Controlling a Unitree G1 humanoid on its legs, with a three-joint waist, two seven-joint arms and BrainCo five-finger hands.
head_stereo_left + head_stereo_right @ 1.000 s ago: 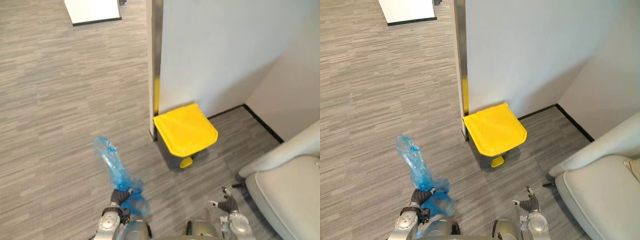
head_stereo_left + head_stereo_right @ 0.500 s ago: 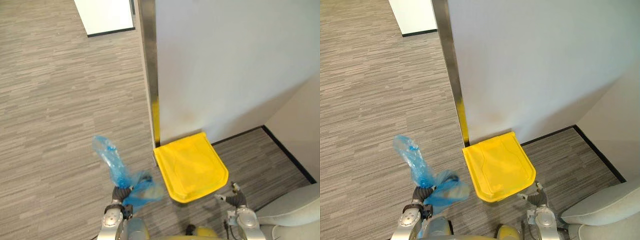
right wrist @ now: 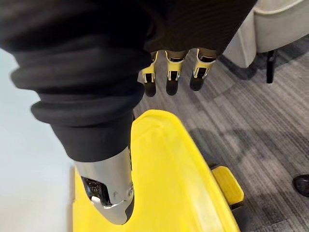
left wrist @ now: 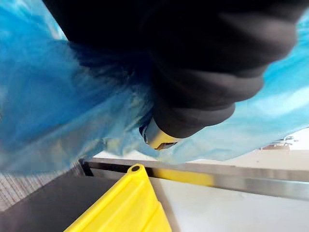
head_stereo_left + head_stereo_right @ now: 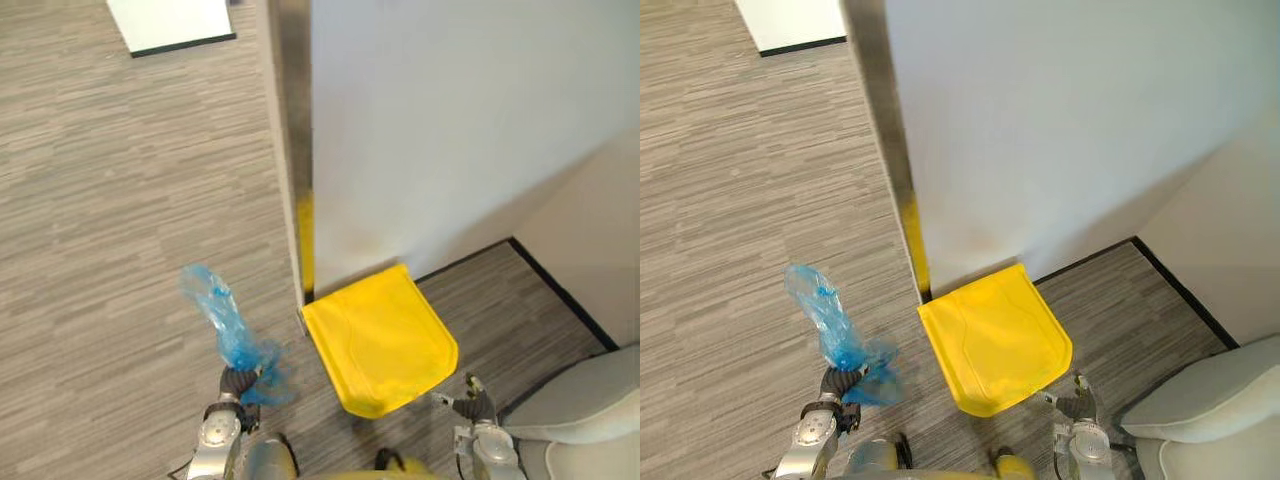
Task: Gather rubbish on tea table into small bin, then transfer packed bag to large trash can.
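Yellow plastic lid [image 5: 380,340] of the large trash can lies shut against the white wall [image 5: 450,130], a grey sofa [image 5: 590,395] nearby; our left hand [image 5: 236,383] hangs left of it. Left wrist view: its fingers [image 4: 157,137] clamp the crumpled blue plastic bag [image 4: 58,106]. Right wrist view: we see our right hand [image 3: 167,82] above the lid, fingers loose, empty.

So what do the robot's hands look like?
Both arms are silver-grey metal. The left hand and right hand each wear a dark ribbed cover over the back and wrist. On the right one, gold-coloured fingers with dark tips sit in a row, with a chunky silver thumb apart.
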